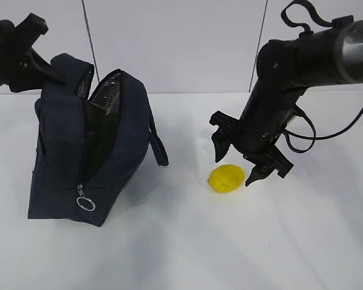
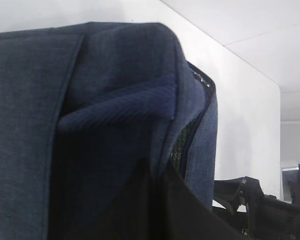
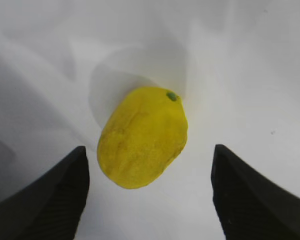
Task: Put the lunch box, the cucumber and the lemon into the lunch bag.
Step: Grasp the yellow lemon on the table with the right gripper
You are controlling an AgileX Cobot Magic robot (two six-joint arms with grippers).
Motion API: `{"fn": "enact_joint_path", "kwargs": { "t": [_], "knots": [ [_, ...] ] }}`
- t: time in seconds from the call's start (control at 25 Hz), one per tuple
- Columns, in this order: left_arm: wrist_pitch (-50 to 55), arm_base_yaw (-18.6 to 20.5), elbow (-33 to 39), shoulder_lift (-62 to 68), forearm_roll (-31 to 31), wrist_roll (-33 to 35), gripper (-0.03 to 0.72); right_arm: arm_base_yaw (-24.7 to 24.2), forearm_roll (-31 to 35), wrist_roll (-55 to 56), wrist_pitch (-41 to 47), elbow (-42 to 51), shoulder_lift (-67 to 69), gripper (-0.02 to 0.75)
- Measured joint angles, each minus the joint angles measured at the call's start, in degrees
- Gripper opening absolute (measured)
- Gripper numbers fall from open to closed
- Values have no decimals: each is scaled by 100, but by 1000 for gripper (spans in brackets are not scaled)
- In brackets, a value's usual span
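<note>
Right hand [image 1: 239,163] wide open, empty, straddling lemon [image 1: 227,178] on table [image 1: 260,241]. Left hand [image 1: 51,75] shut, pinching lunch bag [image 1: 60,151] rim. Risk: round lemon rolling clear during closure.

A white table [image 1: 187,254] fills the lower part of the exterior view, its surface plain, smooth and slightly glossy, with soft grey shadows lying on it. Its far edge runs across the view roughly a third of the way down. Behind that edge stands a white wall [image 1: 175,42] made of flat panels, with two thin dark seams [image 1: 89,36] running down it at a slight slant, one toward the left and one toward the right. In the left wrist view a white wall panel [image 2: 240,95] shows too, pale and bare, with a faint seam crossing near the upper right corner.
</note>
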Motion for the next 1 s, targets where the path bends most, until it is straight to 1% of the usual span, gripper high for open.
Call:
{"fn": "enact_joint_path", "kwargs": {
  "t": [1.0],
  "knots": [
    [0,0,0,0,0,0,-7,55,143,11,-608,0,456,576]
  ]
}}
